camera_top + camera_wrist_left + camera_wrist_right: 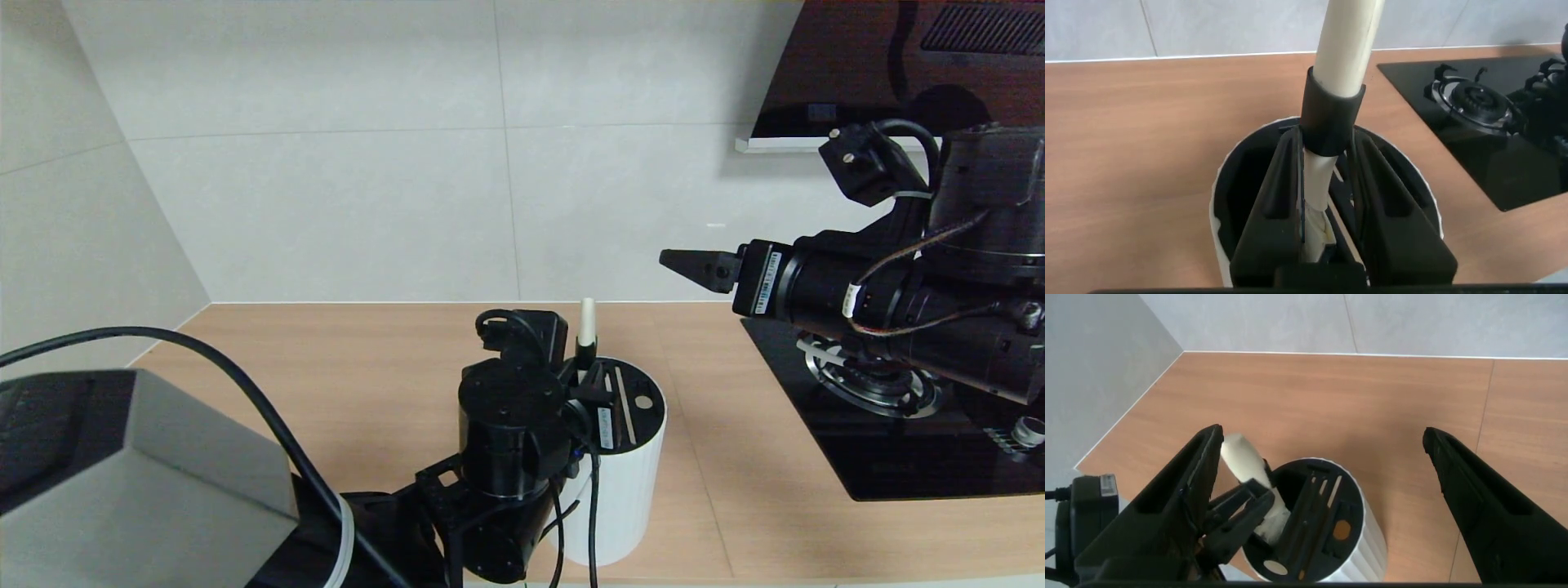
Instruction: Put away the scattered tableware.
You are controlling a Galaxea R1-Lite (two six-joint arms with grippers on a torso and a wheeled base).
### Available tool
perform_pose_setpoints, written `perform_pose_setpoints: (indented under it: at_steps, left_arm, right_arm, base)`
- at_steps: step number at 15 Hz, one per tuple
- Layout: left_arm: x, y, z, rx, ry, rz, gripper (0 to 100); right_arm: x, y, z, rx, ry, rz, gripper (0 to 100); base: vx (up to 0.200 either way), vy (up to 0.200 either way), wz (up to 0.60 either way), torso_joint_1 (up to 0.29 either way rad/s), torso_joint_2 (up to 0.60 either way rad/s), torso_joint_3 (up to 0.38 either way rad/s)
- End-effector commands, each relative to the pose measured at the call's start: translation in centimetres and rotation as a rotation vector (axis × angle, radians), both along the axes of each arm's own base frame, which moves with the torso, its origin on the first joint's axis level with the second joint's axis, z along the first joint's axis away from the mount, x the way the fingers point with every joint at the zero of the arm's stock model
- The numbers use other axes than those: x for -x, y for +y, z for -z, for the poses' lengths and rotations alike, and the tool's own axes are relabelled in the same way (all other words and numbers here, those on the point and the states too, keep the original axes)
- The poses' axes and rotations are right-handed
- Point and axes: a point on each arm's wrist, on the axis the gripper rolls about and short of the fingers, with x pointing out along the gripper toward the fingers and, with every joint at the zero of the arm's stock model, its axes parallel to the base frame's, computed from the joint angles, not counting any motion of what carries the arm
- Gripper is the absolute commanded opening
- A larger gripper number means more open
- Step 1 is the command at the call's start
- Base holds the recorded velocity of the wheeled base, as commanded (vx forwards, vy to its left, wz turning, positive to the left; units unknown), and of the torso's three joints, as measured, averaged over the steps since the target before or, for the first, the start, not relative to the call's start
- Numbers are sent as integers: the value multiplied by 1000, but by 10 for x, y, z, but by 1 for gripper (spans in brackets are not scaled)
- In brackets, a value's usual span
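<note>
A knife with a cream handle (586, 317) and a black collar (1331, 114) stands upright in a slot of the white cylindrical holder (624, 490), which has a black slotted top. My left gripper (1327, 140) is shut on the knife just below the collar, right above the holder's top (1404, 196). In the head view the left gripper (584, 377) sits at the holder's near-left edge. My right gripper (690, 266) hangs high over the counter, to the right of the holder, with its fingers (1184, 506) spread wide open and nothing between them. In the right wrist view the holder (1360, 539) lies far below.
The holder stands on a wooden countertop (367, 367) that meets a tiled wall. A black glass stove (898, 449) with a burner (1474, 102) lies to the right. A dark range hood (882, 65) hangs above it.
</note>
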Motion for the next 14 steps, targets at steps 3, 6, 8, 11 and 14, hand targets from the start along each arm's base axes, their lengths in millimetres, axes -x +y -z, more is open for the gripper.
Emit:
perform_pose_setpoints:
  at_steps: [3,6,8,11,14]
  left_arm:
    - [0,0,3,-18,1,0,0]
    - [1,1,1,-15,-2,0,100]
    - [1,1,0,-14,-3,-2,100]
    - [1,2,-2,-9,-7,-2,100]
    - [7,20,-27,9,-37,-16,100]
  right_arm:
    - [0,0,0,1,1,0,100]
    - [0,0,0,0,0,0,100]
    - [0,0,0,1,1,0,100]
    - [0,0,0,1,1,0,100]
    - [0,0,1,2,4,-2,100]
  base:
    - [0,0,0,0,0,0]
    - [0,0,0,0,0,0]
    - [0,0,0,0,0,0]
    - [0,0,0,0,0,0]
    - [0,0,0,0,0,0]
